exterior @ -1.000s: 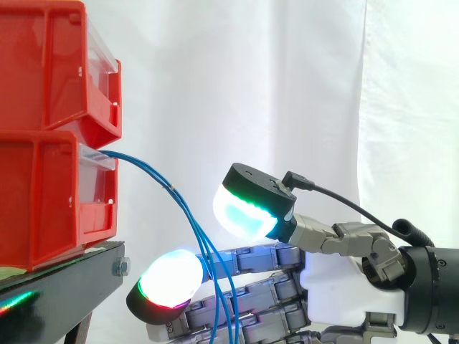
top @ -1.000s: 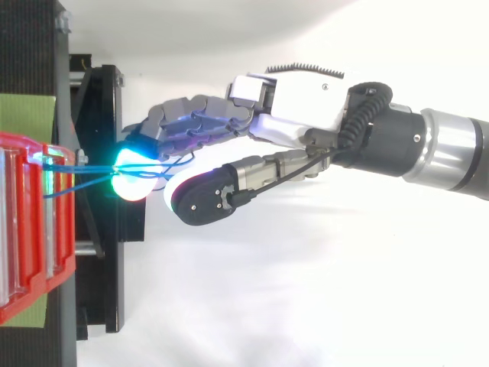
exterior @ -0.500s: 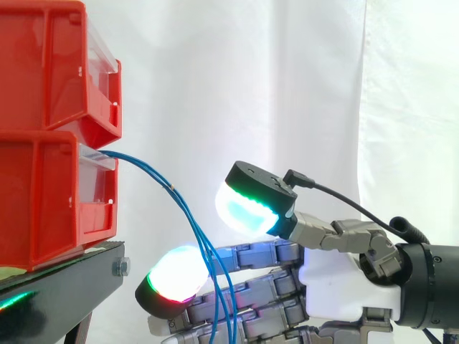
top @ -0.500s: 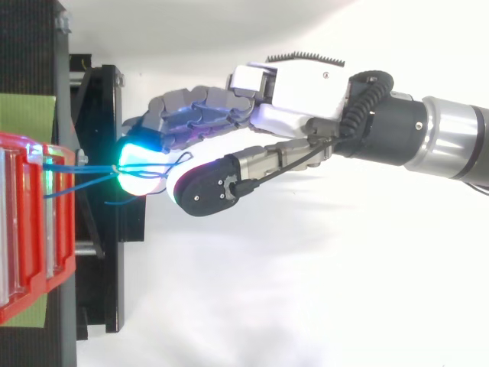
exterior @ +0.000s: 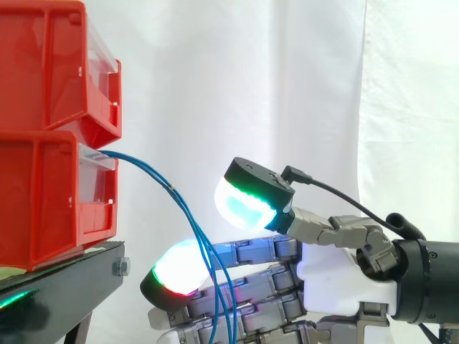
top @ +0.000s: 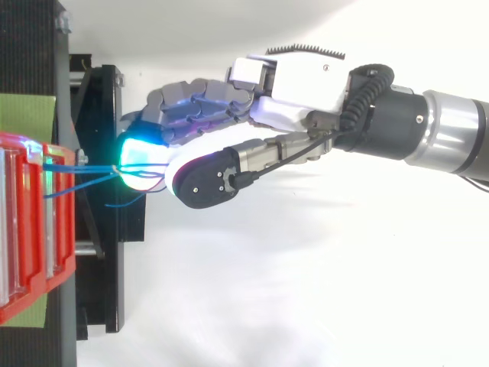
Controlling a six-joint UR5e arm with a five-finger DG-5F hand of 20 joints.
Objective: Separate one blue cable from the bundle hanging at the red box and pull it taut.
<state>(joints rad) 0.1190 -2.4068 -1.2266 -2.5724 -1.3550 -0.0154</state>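
Side view: the bundle of blue cables (exterior: 183, 208) leaves the front lip of the lower red box (exterior: 43, 201) and droops down and away from it, crossing in front of my fingers (exterior: 251, 252). My hand (exterior: 333, 287) lies out from the box's front, below that lip. It is spread open, with the fingers reaching almost straight toward the box and the thumb lifted clear above them. One glowing fingertip (exterior: 176, 269) sits just beside the strands. Under the box is the black stand (exterior: 64, 279), and beyond the box hangs the white curtain (exterior: 251, 86).

arm (top: 451, 145): enters from 3 o'clock | hand (exterior: 337, 287): fingers (exterior: 251, 295) stretched toward 9 o'clock | thumb (exterior: 254, 193): lifted toward 10 o'clock, apart
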